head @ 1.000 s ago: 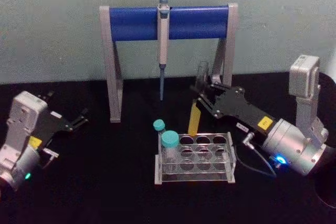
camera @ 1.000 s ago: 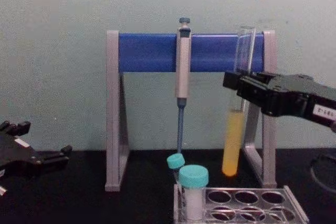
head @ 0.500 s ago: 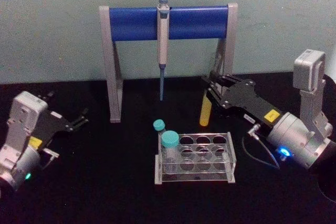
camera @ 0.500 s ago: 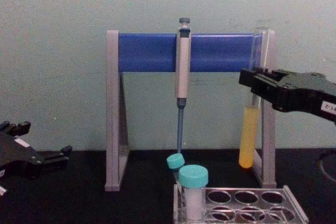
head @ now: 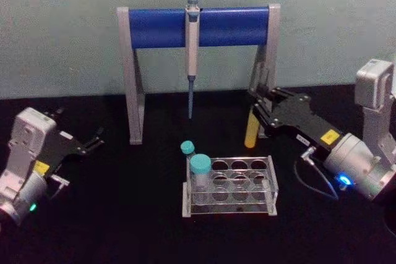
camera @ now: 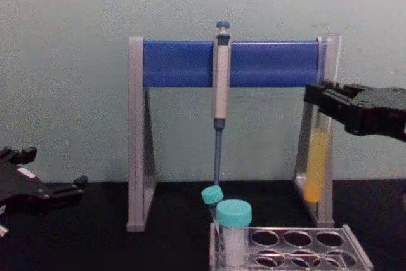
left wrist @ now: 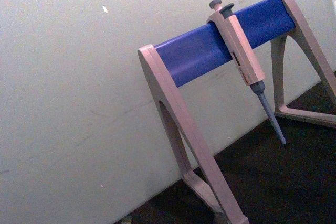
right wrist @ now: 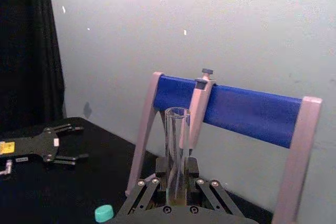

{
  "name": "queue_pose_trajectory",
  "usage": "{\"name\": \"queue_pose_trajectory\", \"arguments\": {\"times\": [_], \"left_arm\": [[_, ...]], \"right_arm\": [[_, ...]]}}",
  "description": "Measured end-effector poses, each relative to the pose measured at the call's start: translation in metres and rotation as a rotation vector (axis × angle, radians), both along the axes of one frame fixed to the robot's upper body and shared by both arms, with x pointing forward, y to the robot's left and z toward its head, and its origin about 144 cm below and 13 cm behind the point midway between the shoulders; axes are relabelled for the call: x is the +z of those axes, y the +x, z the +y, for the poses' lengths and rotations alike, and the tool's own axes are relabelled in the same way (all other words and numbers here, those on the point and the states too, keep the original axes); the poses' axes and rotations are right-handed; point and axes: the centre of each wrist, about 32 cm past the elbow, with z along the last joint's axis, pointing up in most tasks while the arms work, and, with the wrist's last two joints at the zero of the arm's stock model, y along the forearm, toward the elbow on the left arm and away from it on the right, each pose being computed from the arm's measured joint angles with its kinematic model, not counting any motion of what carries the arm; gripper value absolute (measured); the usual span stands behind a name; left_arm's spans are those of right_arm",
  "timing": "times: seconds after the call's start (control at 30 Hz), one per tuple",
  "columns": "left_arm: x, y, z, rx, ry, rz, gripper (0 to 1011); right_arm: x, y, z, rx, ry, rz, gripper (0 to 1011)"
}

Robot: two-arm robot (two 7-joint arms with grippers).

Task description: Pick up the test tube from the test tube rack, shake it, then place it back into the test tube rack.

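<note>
The test tube is a thin clear glass tube with yellow liquid in its lower part. It hangs upright in the air, behind the right part of the test tube rack. My right gripper is shut on its upper half. In the chest view the test tube hangs in front of the stand's right leg, above the rack, held by the right gripper. The right wrist view shows the tube's open mouth rising between the fingers. My left gripper rests open at the far left.
A grey-and-blue pipette stand spans the back, with a pipette hanging from its bar. Two teal-capped vials stand in the rack's left holes. A pale wall rises close behind the stand.
My right gripper has carried the test tube to the right, from above the rack's back row to in front of the stand's right leg. The left arm has not moved.
</note>
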Motion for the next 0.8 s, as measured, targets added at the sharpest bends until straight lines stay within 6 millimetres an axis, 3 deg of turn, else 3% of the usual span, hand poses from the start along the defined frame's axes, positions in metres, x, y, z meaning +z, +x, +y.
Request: {"name": "queue_pose_trajectory", "arguments": {"times": [0.43, 0.8], "left_arm": [[0.0, 0.0, 0.0, 0.0, 0.0, 0.0, 1010], [0.0, 0.0, 0.0, 0.0, 0.0, 0.0, 1010]], "right_arm": [[0.001, -0.02, -0.017, -0.021, -0.024, 0.013, 222], [0.002, -0.039, -0.018, 0.065, -0.035, 0.057, 222]]}}
